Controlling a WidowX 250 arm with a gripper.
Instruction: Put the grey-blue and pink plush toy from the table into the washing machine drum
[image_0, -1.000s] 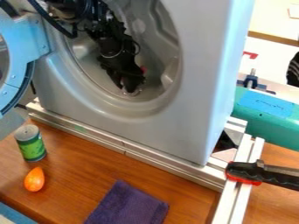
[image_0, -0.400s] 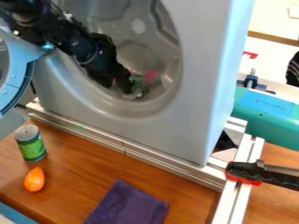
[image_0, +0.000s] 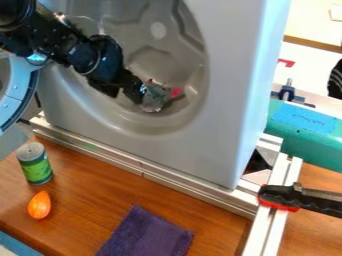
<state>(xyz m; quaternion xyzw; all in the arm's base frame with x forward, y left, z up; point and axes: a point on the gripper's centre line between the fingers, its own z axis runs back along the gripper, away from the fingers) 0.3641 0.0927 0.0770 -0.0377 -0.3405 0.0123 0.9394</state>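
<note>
My gripper (image_0: 139, 95) hangs in the round opening of the grey washer-like machine (image_0: 220, 120), at the lower left of its drum. Against the gripper's tip is a small, crumpled grey-green thing (image_0: 155, 98), perhaps cloth, lying low in the opening. A pink-red piece (image_0: 176, 92) shows at its right side. Whether the gripper holds the grey-green thing, I cannot tell.
The machine's round blue door (image_0: 25, 102) stands swung out at the left. On the wooden table are a green can (image_0: 35, 164), an orange egg-shaped object (image_0: 39, 205) and a purple cloth (image_0: 145, 235). Metal rails (image_0: 143, 167) run below the machine.
My gripper has moved left and slightly up from deeper in the opening. More of the grey-green thing shows beside it, and the pink-red piece sits farther right and lower.
</note>
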